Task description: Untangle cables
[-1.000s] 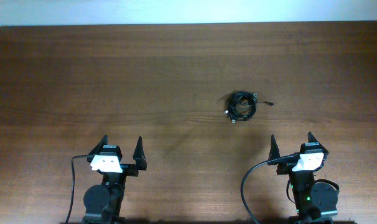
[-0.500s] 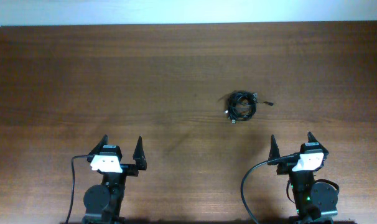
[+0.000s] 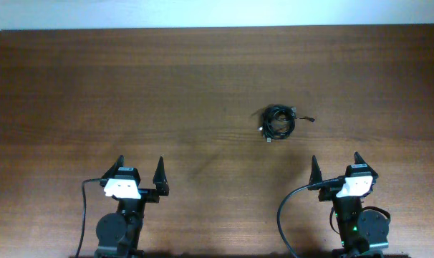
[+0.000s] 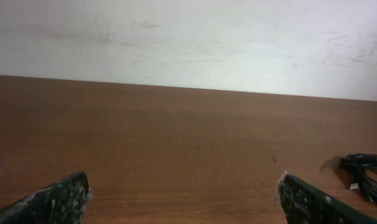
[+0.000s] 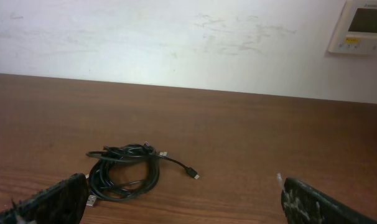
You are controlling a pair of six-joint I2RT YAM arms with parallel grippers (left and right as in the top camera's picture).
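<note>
Left gripper wide open, nothing between the fingers, parked at the near edge of the table on the left side. Left wrist view: both fingertips low in the corners, only bare wood between them. Right gripper also spread wide and empty, at the near edge on the right side. Right wrist view shows the same, fingertips at the bottom corners, gripping nothing. Each arm has a thick black arm cable looping off its gripper. The cables lie on the table as one small dark bunch of tight loops, right of centre. They are ahead of the right gripper and slightly to its left, apart from both grippers, with no contact. From the right wrist the bunch sits just ahead of the left fingertip. One loose cord runs out to the right and ends in a small plug flat on the wood. A second light-coloured plug end pokes out at the bunch's near left side. From the left wrist only an edge of the bunch shows at far right. Pale wall behind the table; wall control panel at upper right in the right wrist view.
</note>
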